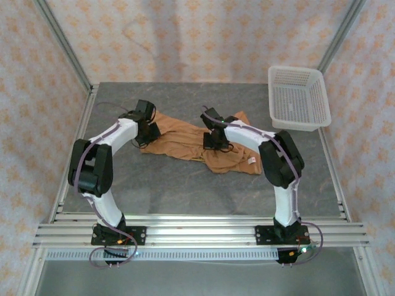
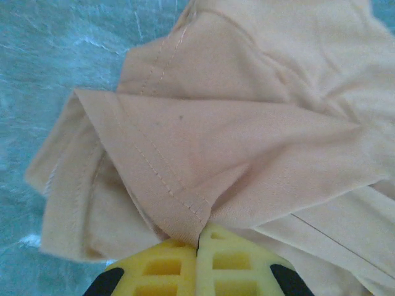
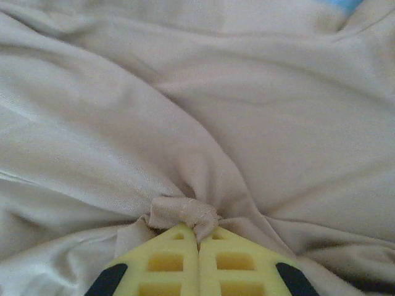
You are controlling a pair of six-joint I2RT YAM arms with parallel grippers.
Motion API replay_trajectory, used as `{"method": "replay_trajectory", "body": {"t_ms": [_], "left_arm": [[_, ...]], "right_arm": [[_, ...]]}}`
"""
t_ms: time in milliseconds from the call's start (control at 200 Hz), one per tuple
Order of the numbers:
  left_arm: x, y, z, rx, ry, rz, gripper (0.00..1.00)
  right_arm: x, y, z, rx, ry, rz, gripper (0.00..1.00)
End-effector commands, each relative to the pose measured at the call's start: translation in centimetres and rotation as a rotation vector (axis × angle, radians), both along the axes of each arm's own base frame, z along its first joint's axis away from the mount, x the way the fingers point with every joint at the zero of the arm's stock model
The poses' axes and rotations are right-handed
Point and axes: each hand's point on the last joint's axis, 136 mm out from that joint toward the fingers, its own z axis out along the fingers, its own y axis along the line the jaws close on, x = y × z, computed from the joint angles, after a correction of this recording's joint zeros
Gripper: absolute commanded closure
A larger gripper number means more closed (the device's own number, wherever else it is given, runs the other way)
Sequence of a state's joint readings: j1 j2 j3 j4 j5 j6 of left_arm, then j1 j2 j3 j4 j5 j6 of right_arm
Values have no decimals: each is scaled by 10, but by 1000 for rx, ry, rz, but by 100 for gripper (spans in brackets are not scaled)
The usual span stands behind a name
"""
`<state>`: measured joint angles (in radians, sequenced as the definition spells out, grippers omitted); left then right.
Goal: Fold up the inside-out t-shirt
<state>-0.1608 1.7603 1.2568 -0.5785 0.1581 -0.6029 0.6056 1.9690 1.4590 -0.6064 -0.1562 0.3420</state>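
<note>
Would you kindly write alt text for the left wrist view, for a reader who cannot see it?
The yellow left gripper, shut, pinches a stitched hem fold of the orange-tan t-shirt. The cloth lies rumpled in layers on the grey-blue table, which shows at the left.

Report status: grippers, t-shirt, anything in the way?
Both shut: left gripper on a hem fold, right gripper on bunched cloth. T-shirt crumpled, not yet folded. White basket far right, apart.

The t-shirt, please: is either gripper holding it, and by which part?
Both hold it: the left gripper pinches a stitched hem of the t-shirt, the right gripper a bunched fold.
</note>
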Motion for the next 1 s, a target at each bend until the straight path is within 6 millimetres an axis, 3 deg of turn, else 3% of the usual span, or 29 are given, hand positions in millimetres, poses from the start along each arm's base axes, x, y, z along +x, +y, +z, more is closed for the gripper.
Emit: {"method": "replay_trajectory", "body": {"t_ms": [0,170,370,465,555,645,741,901,996], "left_arm": [[4,15,89,22,-172,30,100],[-8,31,201,-11,-434,90,100],[-45,58,312,-24,-722,168,100],[-69,65,355,-19,-846,184,100],[-92,68,386,-23,-940,188,100],[-107,68,400,-29,-987,184,100],[-107,63,392,-44,-973,159,100],[-80,48,337,-76,-830,91,100],[-56,34,283,-111,-680,46,100]], "right_arm": [[15,-22,98,4,-238,-38,100],[18,-58,214,99,-525,-130,100],[-1,-99,345,229,-821,-188,100],[-19,-101,393,288,-921,-142,100],[-36,-99,424,349,-974,-92,100],[-47,-97,428,379,-960,-62,100],[-45,-92,400,366,-885,-50,100],[-35,-84,333,292,-739,-28,100],[-28,-81,294,239,-644,-8,100]]}}
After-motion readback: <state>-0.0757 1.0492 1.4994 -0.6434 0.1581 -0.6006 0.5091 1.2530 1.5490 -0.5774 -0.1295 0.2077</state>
